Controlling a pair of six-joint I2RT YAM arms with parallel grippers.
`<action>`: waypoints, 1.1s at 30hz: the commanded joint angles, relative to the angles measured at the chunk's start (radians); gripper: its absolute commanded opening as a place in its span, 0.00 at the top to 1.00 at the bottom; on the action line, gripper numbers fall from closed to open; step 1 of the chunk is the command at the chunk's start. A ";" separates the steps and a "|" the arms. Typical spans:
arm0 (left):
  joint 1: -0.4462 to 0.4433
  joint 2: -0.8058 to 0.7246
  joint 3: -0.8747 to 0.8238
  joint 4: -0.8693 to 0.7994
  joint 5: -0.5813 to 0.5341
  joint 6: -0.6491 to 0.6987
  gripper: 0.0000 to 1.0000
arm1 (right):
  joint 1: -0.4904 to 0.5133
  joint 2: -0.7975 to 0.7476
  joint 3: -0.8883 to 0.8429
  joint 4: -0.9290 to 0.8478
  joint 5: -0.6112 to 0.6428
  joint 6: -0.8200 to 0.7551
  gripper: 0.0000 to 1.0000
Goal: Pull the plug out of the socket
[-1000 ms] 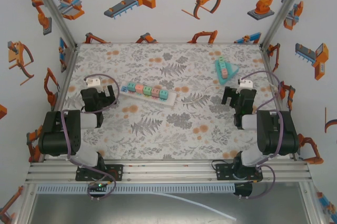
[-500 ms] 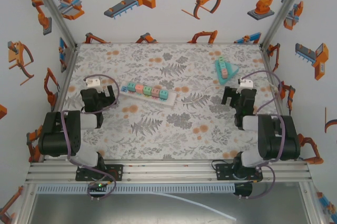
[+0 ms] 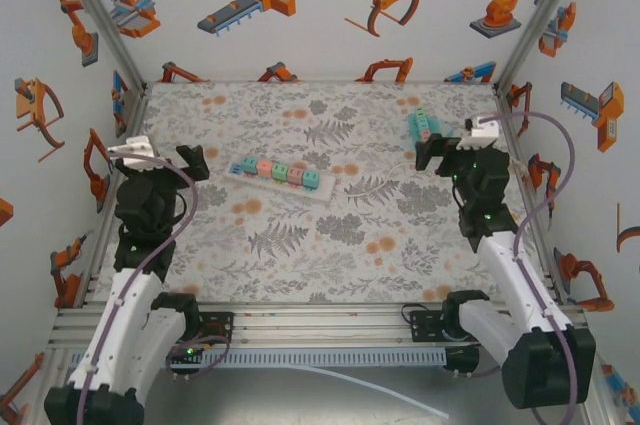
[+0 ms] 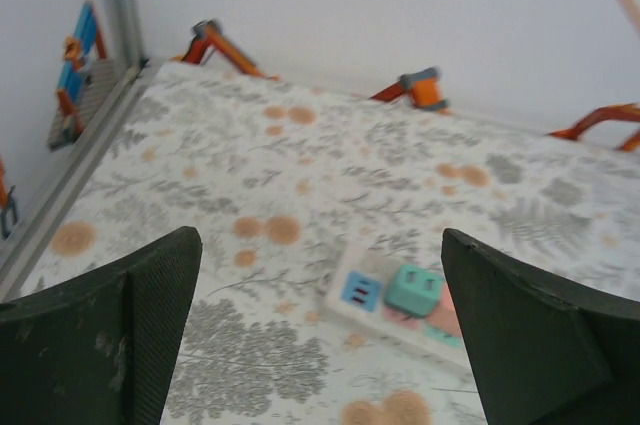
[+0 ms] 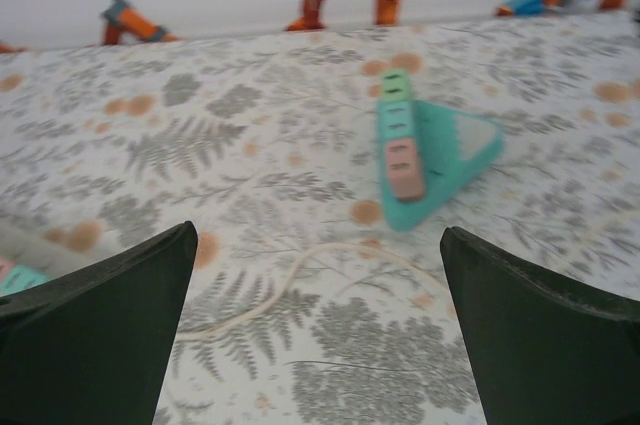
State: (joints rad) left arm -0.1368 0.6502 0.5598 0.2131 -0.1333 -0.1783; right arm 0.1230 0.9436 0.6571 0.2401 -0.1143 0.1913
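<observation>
From above, I see the power strip point(image 3: 275, 173) lying on the middle of the surface point(image 3: 330, 235), with coloured plugs point(image 3: 280, 172) sitting in it. The left pincer point(image 3: 160, 163) hangs beside its left end, and the right pincer point(image 3: 455, 150) is near a teal holder point(image 3: 428, 131). Both have their fingers wide apart and hold nothing.

In the left wrist view, the end of the strip with a teal plug point(image 4: 413, 288) lies ahead.

In the right wrist view, the teal holder and a white cable point(image 5: 300, 270) lie ahead.

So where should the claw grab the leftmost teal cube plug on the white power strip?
Probably from above, pinching the teal cube plug across the width of the white power strip: it stands proud, and a pink plug crowds it lengthwise.
</observation>
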 commanded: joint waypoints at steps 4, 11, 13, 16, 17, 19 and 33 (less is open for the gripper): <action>-0.048 0.015 0.184 -0.426 0.419 0.017 0.03 | 0.239 0.204 0.285 -0.201 -0.109 -0.209 0.01; -0.171 0.056 0.315 -0.704 0.748 0.552 0.03 | 0.393 0.548 0.593 -0.405 -0.092 -0.430 0.01; -0.186 0.070 0.326 -0.784 0.795 0.721 0.03 | 0.428 0.648 0.682 -0.474 -0.114 -0.488 0.01; -0.189 0.088 0.301 -0.784 0.807 0.826 0.03 | 0.489 0.781 0.795 -0.568 -0.116 -0.575 0.01; -0.190 0.096 0.289 -0.777 0.818 0.853 0.03 | 0.505 0.812 0.815 -0.583 -0.112 -0.598 0.01; -0.190 0.117 0.262 -0.748 0.841 0.881 0.03 | 0.539 0.877 0.847 -0.596 -0.105 -0.638 0.01; -0.175 0.118 0.200 -0.697 0.882 0.905 0.03 | 0.608 1.148 0.946 -0.571 -0.094 -0.617 0.01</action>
State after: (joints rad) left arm -0.3191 0.7815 0.7696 -0.4934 0.7071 0.6899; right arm 0.7212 2.0659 1.5616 -0.3347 -0.2054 -0.4381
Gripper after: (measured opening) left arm 0.972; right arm 0.993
